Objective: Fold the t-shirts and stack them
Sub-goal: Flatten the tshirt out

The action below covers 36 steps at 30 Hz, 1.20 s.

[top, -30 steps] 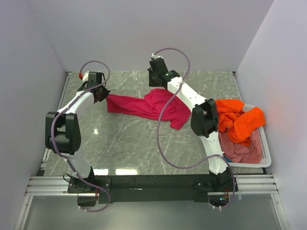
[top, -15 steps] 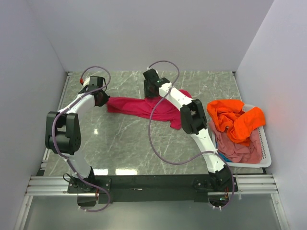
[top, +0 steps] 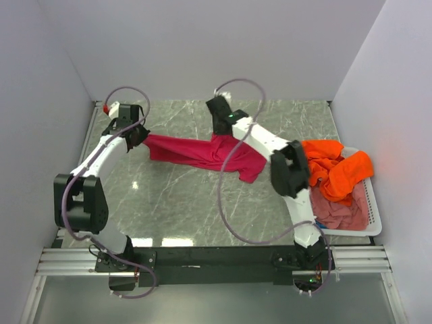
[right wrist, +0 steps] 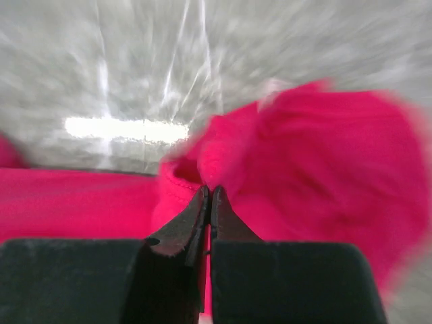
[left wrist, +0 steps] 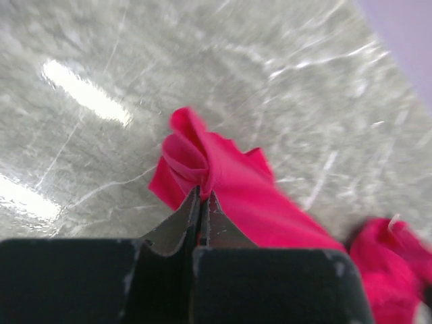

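Observation:
A crimson-magenta t-shirt [top: 202, 152] hangs stretched between my two grippers over the far part of the marble table [top: 182, 202]. My left gripper [top: 138, 137] is shut on its left end; in the left wrist view the gripper [left wrist: 202, 196] pinches a bunched fold of the shirt [left wrist: 236, 189]. My right gripper [top: 219, 132] is shut on the shirt's upper middle; in the right wrist view the gripper [right wrist: 210, 192] pinches its cloth [right wrist: 310, 162]. The shirt's right part droops onto the table. An orange t-shirt [top: 334, 169] and a pink-red one [top: 341, 212] lie in the basket.
A white plastic basket [top: 373, 202] stands at the table's right edge beside my right arm. Purple-grey walls close in the left, far and right sides. The arm cables loop above the table.
My left gripper has moved a little left and up, and my right gripper has shifted slightly right. The shirt between them is pulled longer and flatter.

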{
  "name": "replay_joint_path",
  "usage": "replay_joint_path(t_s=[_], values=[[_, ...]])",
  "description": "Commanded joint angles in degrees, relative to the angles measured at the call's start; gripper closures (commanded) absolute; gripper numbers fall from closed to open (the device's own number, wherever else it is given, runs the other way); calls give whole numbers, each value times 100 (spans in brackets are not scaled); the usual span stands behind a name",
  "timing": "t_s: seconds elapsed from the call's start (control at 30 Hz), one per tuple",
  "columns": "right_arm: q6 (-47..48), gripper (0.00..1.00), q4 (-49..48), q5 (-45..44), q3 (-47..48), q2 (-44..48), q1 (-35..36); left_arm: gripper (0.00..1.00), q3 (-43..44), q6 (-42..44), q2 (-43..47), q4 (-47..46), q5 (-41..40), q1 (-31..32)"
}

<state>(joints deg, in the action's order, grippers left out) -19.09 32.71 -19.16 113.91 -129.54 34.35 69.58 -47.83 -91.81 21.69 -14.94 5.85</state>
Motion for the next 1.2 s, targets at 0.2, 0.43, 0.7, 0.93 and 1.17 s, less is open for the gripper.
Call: replay_joint_path(t_s=[0.2, 0.43, 0.7, 0.93, 1.17], values=[[616, 100, -2619, -1704, -2205, 4390, 203, 99, 248, -16, 1788, 212, -694, 276], [1197, 100, -2647, -2022, -2260, 6246, 415, 99, 916, 107, 3359, 502, -1221, 338], [1312, 100, -1901, -1337, -1293, 7425, 459, 99, 1514, 450, 4724, 301, -766, 338], [1452, 100, -1566, -1949, -817, 7145, 450, 99, 1673, 556, 4472, 353, -712, 338], [395, 100, -893, -1466, -871, 5758, -1080, 96, 1778, 626, 2671, 397, -1239, 286]])
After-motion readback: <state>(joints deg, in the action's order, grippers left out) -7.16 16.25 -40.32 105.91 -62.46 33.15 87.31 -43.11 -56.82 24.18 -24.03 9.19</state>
